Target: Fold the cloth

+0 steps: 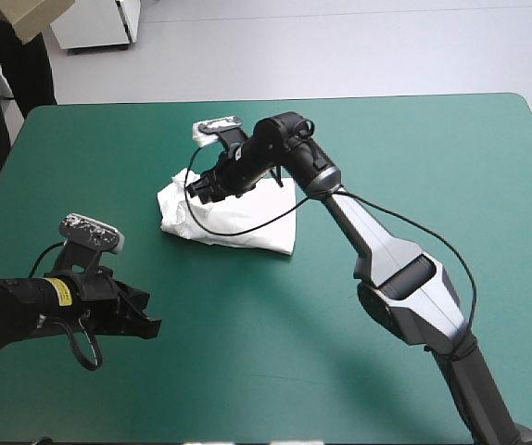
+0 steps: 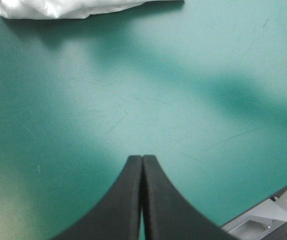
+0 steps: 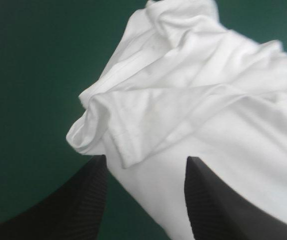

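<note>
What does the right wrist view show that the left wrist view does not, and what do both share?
Only the right wrist view: the right gripper open over the T-shirt, whose crumpled folds and hemmed edge lie between and ahead of the fingers. Only the left wrist view: the left gripper shut in a pointed arch over bare teal-green cover. Both: the white T-shirt and the cover, though the left wrist view catches just the T-shirt's edge, far ahead.
</note>
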